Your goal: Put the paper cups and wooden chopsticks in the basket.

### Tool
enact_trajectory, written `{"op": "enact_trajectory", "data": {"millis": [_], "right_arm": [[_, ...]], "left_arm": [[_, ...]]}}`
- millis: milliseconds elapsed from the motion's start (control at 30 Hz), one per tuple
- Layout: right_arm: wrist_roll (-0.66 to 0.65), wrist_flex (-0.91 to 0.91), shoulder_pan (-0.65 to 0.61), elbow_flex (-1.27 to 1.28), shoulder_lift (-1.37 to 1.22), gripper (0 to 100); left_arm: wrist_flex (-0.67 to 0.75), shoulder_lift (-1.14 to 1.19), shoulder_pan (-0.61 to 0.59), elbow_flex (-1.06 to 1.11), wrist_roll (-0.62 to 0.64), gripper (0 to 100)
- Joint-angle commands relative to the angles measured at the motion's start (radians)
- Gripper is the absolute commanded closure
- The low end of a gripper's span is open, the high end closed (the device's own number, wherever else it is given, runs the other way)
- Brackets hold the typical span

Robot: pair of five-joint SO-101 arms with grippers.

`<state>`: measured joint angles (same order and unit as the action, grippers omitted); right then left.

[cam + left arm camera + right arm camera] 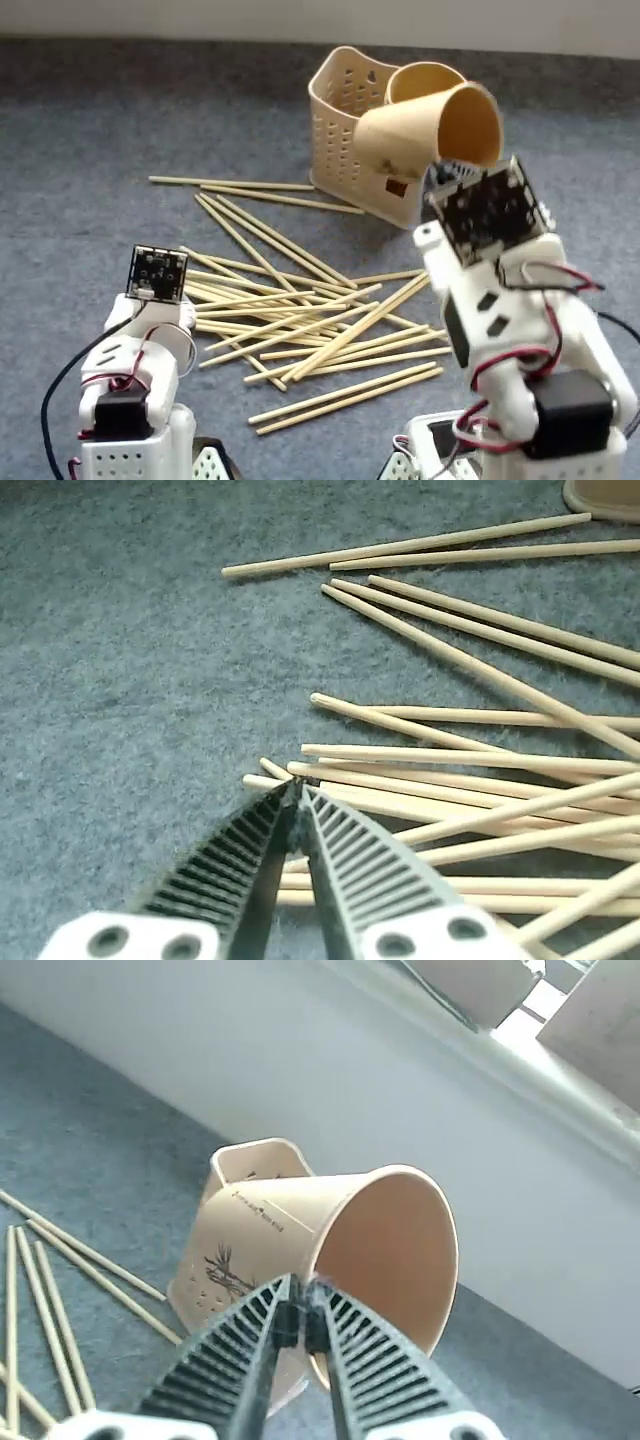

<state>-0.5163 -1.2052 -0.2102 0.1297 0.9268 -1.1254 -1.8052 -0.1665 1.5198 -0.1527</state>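
Paper's light and crushable, so go gentle: your right gripper (300, 1308) pinches the cup (425, 130) by its rim just above the basket (340, 125) near the table's (80, 150) far edge, left gripper (298, 798) closed empty above the chopsticks (300, 320).

1. An indoor room, kind unclear: perhaps a home or office.
2. Grey carpet-like cloth (80, 130) covers the desk.
3. A plain white wall (300, 18) runs along its 12 o'clock edge.
4. A pale ledge (500, 1060) tops that wall.
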Motion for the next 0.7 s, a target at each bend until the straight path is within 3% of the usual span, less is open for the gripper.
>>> {"op": "enact_trajectory", "data": {"millis": [0,367,667], "right_arm": [[-0.048,0.005,0.074,-0.171,-0.147,99.3],[-0.077,0.048,0.165,-0.507,-0.527,99.3],[-0.138,0.021,0.154,-0.541,-0.578,99.3]], "left_arm": [[0.003,-0.007,-0.002,0.002,-0.029,99],[-0.002,-0.007,-0.002,0.005,-0.028,99],[0.005,-0.007,-0.002,0.025,-0.028,99]]}}
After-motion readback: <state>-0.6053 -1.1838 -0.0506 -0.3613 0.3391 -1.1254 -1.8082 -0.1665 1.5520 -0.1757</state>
